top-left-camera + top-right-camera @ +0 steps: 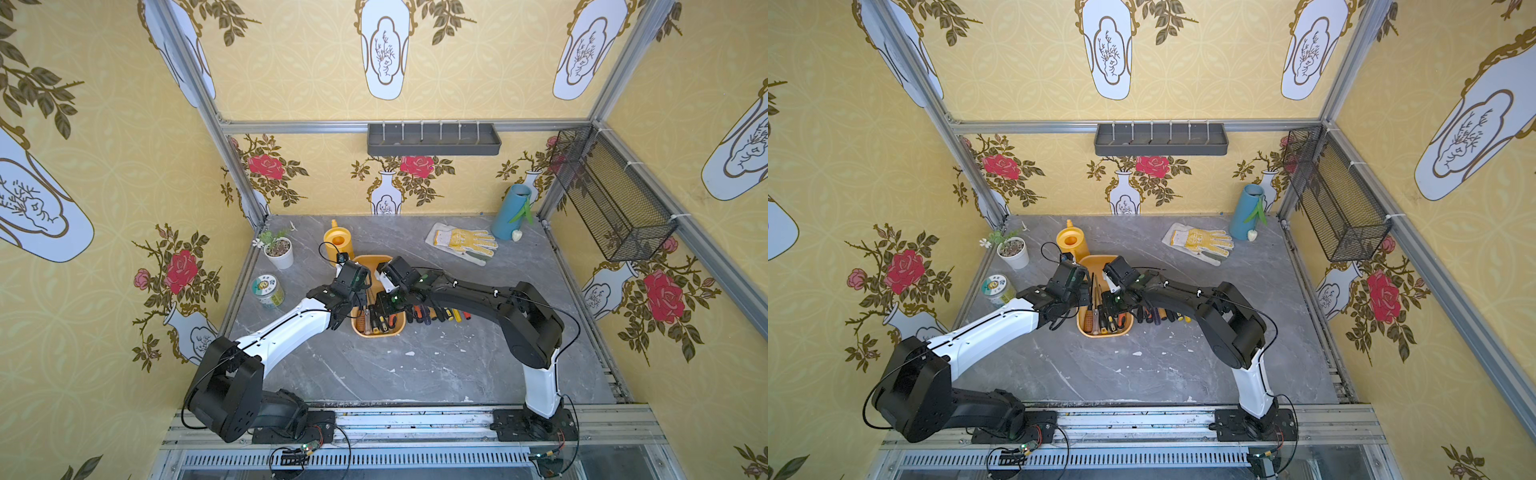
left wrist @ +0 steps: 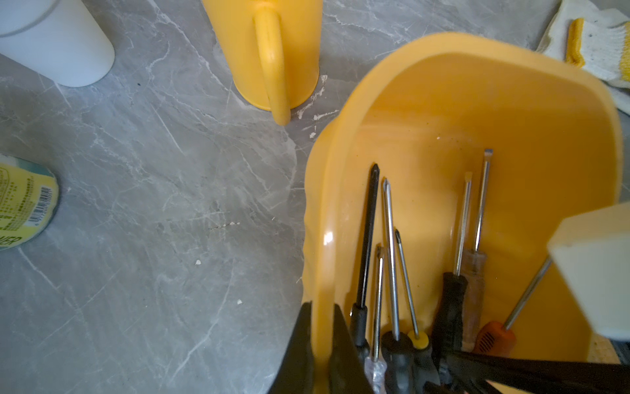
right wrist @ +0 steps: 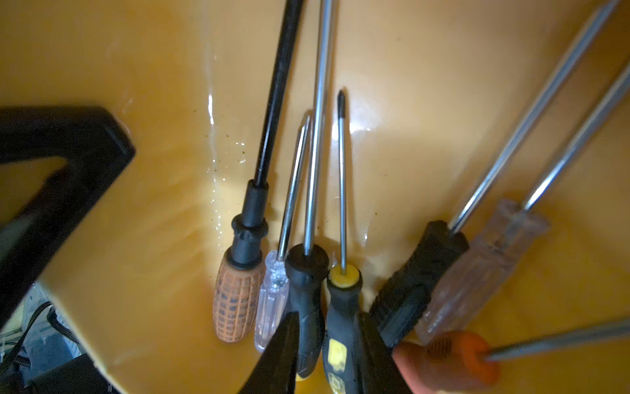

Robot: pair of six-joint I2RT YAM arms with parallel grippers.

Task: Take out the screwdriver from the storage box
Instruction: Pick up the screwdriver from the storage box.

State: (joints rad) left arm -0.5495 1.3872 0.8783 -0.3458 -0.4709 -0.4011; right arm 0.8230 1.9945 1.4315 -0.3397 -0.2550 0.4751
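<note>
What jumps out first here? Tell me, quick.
An orange box holding screwdrivers sits in the middle of the table. The left end effector clamps its rim; the right end effector straddles two handles. A row of others lies beside it.

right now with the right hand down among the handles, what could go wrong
The right hand straddles two handles, the black screwdriver and the yellow-capped screwdriver, so it may lift both. Only the left hand, clamped on the storage box rim, steadies it; a slip could shift the box.
</note>
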